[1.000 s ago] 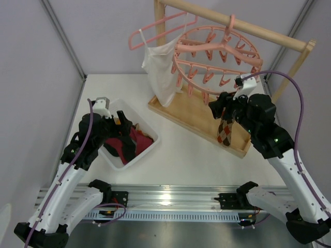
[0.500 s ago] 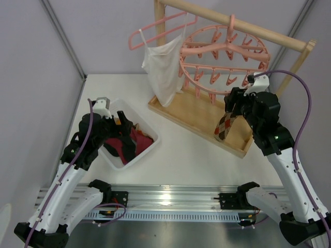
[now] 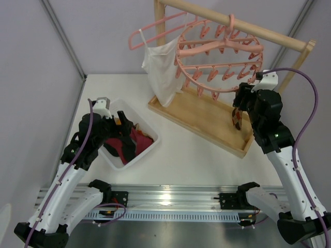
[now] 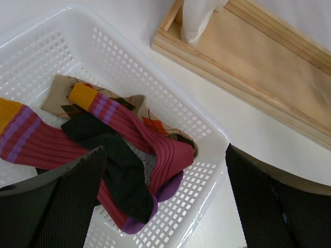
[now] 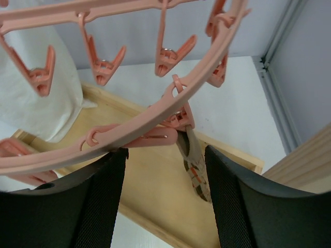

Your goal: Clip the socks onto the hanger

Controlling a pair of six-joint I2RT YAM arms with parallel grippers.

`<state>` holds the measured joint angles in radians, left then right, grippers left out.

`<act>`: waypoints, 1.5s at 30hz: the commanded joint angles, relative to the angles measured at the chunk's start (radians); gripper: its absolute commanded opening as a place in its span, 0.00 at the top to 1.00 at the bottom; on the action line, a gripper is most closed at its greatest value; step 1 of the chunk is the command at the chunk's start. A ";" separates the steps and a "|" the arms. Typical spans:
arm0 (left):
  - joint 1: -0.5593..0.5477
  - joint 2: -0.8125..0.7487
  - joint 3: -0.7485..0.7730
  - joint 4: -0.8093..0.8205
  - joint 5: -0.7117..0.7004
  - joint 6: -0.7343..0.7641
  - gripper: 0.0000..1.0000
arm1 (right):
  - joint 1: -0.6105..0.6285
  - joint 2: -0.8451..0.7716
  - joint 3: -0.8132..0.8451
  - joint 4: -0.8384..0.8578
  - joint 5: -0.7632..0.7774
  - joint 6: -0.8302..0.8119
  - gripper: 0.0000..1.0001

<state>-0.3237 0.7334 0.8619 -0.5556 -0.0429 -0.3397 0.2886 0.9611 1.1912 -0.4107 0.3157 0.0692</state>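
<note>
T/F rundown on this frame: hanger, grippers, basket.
1. An argyle sock hangs from a clip on the round hanger. True.
2. The right gripper is clamped on that sock. False: its fingers stand apart either side.
3. The basket is empty. False: socks lie in it.
4. The left gripper is open above the basket. True.
5. The white top lies in the basket. False: it hangs on a coat hanger.

Your hanger (image 3: 220, 47): pink all over, clips included. Hanging sock (image 5: 195, 173) at its rim: tan argyle, red-orange diamonds. Your white mesh basket (image 4: 170, 88) shows two maroon ribbed socks (image 4: 160, 150) with purple toes and orange, purple-striped cuffs, a black sock (image 4: 121, 170), and a tan argyle sock (image 4: 62, 95).
</note>
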 commanded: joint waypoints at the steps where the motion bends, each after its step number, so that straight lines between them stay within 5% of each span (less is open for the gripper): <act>1: 0.012 0.003 -0.012 0.033 0.026 -0.007 0.00 | -0.008 -0.035 0.001 0.104 0.083 0.000 0.34; 11: 0.012 0.001 -0.012 0.039 0.035 -0.007 0.01 | -0.008 -0.074 0.001 0.090 0.065 0.029 0.35; 27: 0.012 -0.005 -0.023 0.091 0.138 -0.012 0.00 | -0.006 -0.164 0.030 -0.013 -0.556 0.037 0.35; 35: -0.009 0.035 0.058 0.217 0.334 -0.104 0.01 | -0.006 -0.125 -0.064 0.010 -0.468 0.052 0.36; 45: -0.173 0.268 0.349 0.348 0.275 -0.088 0.01 | -0.011 -0.062 -0.088 0.044 -0.202 0.090 0.36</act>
<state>-0.4610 0.9493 1.1137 -0.2993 0.2466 -0.4278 0.2829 0.9150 1.0904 -0.4137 -0.0185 0.1337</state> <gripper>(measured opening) 0.994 0.643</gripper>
